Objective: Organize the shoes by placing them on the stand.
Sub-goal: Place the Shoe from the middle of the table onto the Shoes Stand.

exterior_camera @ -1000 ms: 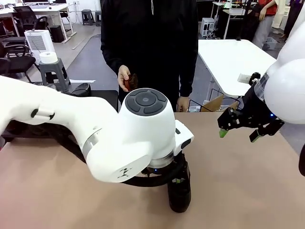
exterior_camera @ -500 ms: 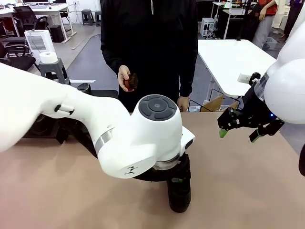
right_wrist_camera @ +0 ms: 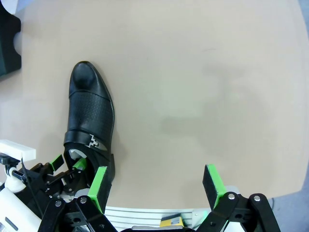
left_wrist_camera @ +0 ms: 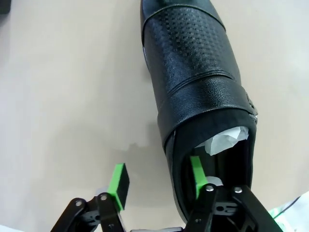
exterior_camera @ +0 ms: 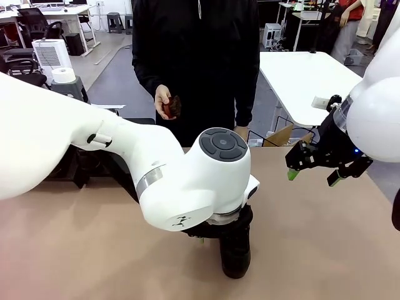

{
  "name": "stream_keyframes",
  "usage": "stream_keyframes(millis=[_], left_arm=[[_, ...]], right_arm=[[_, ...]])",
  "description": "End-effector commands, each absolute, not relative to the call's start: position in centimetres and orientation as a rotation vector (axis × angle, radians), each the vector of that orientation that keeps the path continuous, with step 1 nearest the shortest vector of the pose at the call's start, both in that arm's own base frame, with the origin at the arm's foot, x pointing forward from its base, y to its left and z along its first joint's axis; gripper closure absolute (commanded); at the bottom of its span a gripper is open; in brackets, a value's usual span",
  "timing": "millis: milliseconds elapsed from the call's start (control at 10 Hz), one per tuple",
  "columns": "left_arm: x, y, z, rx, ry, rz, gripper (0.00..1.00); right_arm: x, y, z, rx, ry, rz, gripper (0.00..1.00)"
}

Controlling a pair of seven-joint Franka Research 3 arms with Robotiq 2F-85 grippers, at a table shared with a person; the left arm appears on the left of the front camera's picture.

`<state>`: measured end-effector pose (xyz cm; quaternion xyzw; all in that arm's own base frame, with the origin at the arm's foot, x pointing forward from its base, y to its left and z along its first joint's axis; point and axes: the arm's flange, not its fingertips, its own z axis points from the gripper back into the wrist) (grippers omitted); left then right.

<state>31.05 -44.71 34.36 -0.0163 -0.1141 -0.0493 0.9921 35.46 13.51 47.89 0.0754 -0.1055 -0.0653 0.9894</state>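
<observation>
Your left arm has swung rightward over the shoe [left_wrist_camera: 193,82] on the table [exterior_camera: 325,250]. Left gripper [left_wrist_camera: 157,176] fingers straddle its side wall, not yet clamped. Right gripper [exterior_camera: 314,176] fingers hang spread, empty.

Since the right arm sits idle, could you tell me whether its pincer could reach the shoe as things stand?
Probably not cleanly: the left pincer already straddles the heel wall of the shoe, one finger inside its opening, so the heel end is taken. The right pincer hangs open off to the side; only the toe looks free.
</observation>
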Motion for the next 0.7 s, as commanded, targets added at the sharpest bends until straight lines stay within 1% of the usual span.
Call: stream_keyframes(millis=[0, 100, 600], left_arm=[[31.1, -45.8, 34.3, -0.021, -0.246, -0.079, 0.91], [31.1, -46.0, 34.3, -0.03, -0.242, -0.082, 1.0], [30.5, -46.7, 34.0, -0.036, -0.219, -0.131, 1.0]], right_arm=[[35.8, 13.6, 48.0, 0.162, -0.212, -0.134, 0.0], [35.8, 13.6, 48.0, 0.162, -0.212, -0.134, 0.0], [35.8, 13.6, 48.0, 0.162, -0.212, -0.134, 0.0]])
